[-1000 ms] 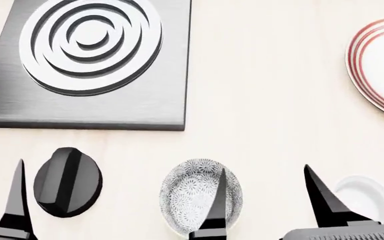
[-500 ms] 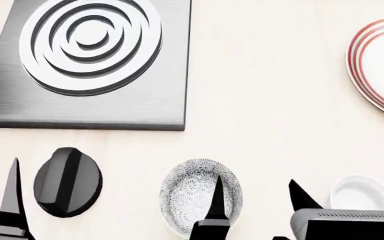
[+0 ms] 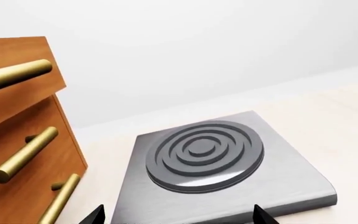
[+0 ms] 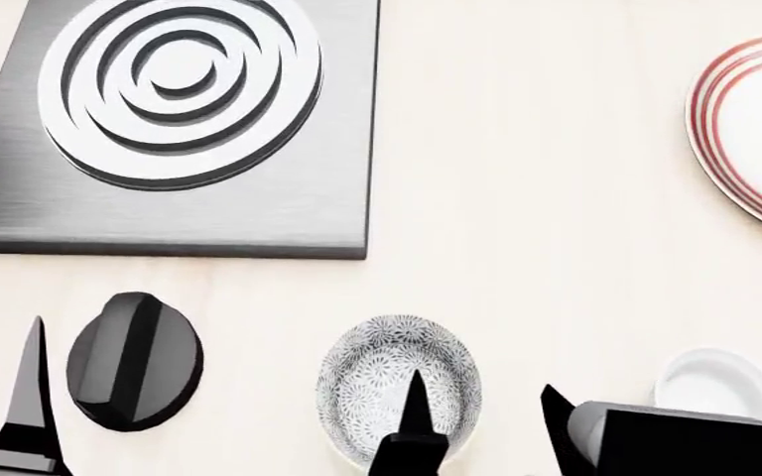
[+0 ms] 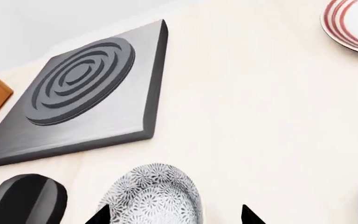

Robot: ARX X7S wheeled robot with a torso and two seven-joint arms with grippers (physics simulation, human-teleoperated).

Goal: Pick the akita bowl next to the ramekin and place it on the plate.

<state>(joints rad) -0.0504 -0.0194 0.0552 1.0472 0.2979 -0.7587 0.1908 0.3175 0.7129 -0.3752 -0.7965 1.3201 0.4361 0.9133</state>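
I have the right gripper [image 4: 480, 402] spread wide, one black fingertip [image 4: 416, 397] showing over the bowl's interior and the other out on the bare table towards the cup, so the jaws straddle the right wall of the small round akita bowl with the grey floral speckle [image 4: 378, 382]. That bowl stands near the lower edge of the head view, with the plain glossy white ramekin [image 4: 722, 382] to its right, apart from it, and a dark rounded knob-like object [image 4: 134, 359] on its other side. The wide white plate ringed in thin red lines [image 4: 758, 124] lies well away at the far right, half out of view. To grip cleanly I should sink until the inner finger is well below the rim, then close slowly on that one wall; the glaze looks slick and the wall curved, so a shallow pinch would likely slip. I judge the outer finger has room to clear the ramekin. The left gripper [image 4: 31, 382] hangs idle near the square brushed-metal burner plate [image 4: 176, 119]; I cannot tell its opening.
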